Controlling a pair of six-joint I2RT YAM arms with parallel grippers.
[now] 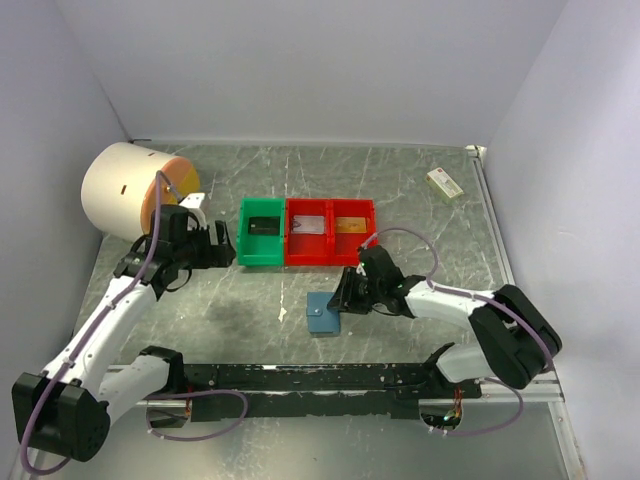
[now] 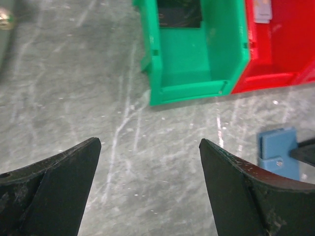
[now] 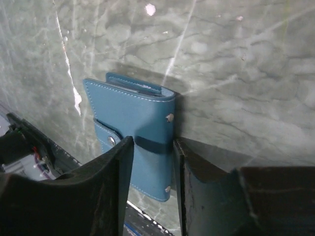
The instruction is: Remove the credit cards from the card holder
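Holder [image 3: 130, 118] is blue with white stitching, strap snapped shut, lying flat on the table [image 3: 236, 73] just in front of the red bins [image 1: 330, 257]. The top cam only shows a blue square. Right gripper [image 3: 152, 142] has its fingers narrow over the spine edge, can't tell if they're pinching. Left gripper [image 2: 150, 142] gapes wide. The holder's inside is hidden.

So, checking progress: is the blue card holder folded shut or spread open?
Folded shut: the card holder lies closed, with its strap wrapped round the edge and snapped down.
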